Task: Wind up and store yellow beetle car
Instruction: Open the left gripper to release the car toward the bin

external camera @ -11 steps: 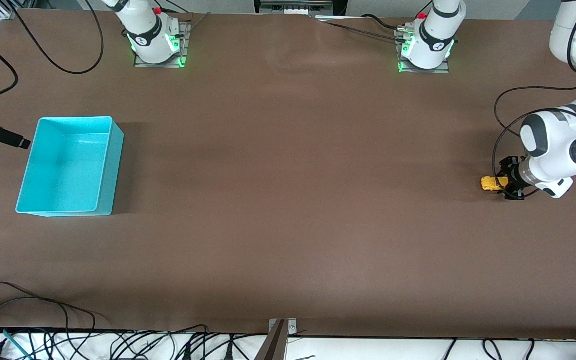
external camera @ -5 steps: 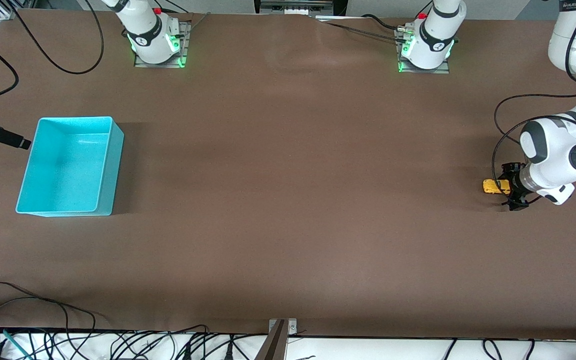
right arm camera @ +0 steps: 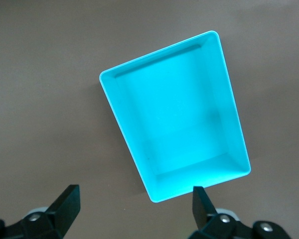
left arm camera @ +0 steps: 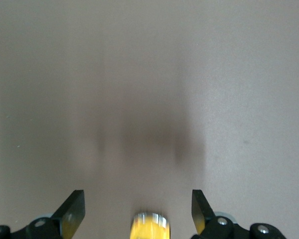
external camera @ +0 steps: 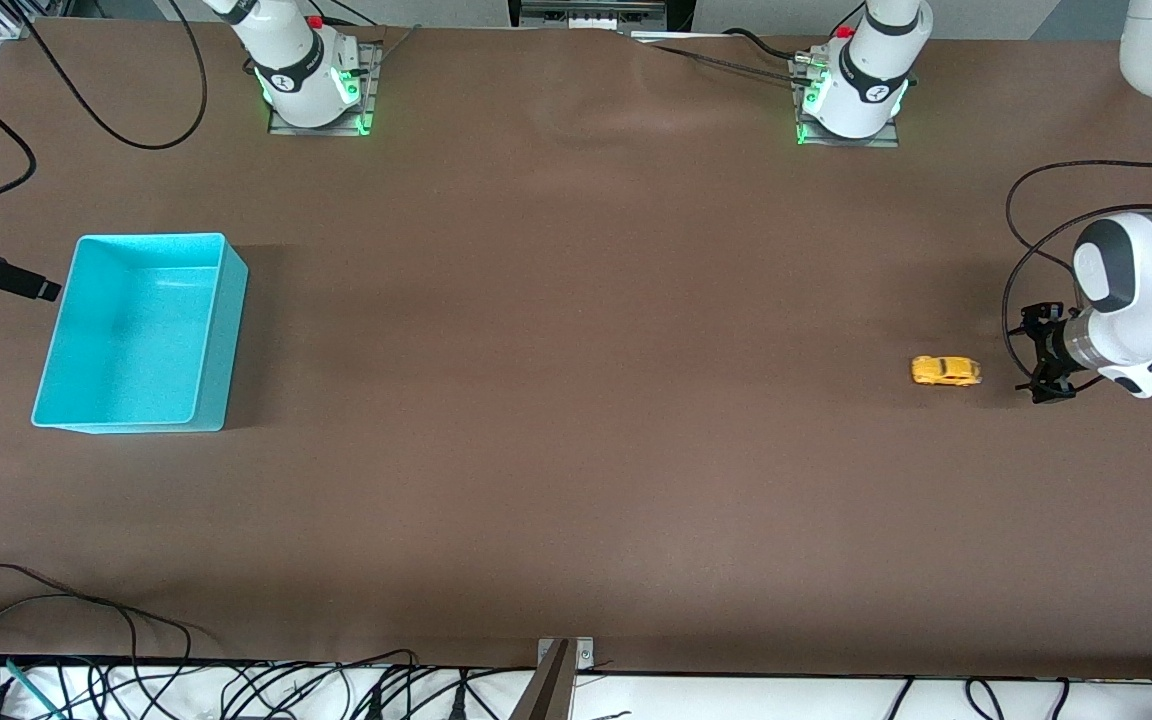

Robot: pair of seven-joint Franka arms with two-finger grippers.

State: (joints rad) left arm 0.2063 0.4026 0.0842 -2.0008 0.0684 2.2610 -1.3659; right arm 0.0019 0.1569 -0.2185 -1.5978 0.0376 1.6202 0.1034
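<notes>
The yellow beetle car stands free on the brown table at the left arm's end, its nose toward the right arm's end. My left gripper is open and empty, low over the table just beside the car's rear. In the left wrist view the car is a blurred yellow shape between and just ahead of my open fingertips. The turquoise bin stands empty at the right arm's end. My right gripper waits open beside and above the bin; its wrist view shows the bin ahead of the open fingers.
The bases of two other arms stand along the table's edge farthest from the front camera. Cables lie along the nearest edge and a black cable loops near the right arm. A wide stretch of bare table lies between car and bin.
My left gripper has opened, let go of the car and drawn back toward the table's end. The car has rolled away from it toward the right arm's end.
</notes>
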